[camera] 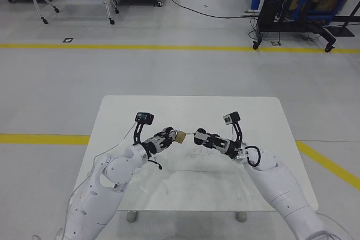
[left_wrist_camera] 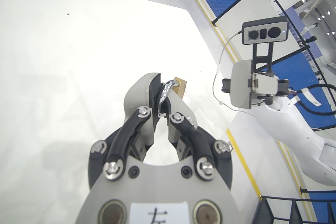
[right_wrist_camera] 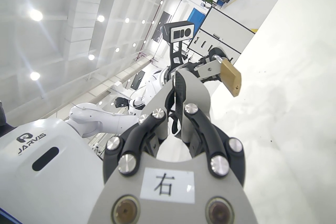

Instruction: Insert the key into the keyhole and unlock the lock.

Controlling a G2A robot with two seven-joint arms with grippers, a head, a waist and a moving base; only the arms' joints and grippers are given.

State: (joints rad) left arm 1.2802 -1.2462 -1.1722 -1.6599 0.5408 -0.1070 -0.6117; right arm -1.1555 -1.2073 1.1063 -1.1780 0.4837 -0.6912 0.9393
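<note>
Left tool clamped on lock shackle | right tool pinched shut, contents unclear | both above table

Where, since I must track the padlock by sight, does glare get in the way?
Left wrist view: the table is glared out to plain white, and the padlock's steel loop glints. Right wrist view: ceiling lamps flare in streaks, but the padlock is evenly lit.
</note>
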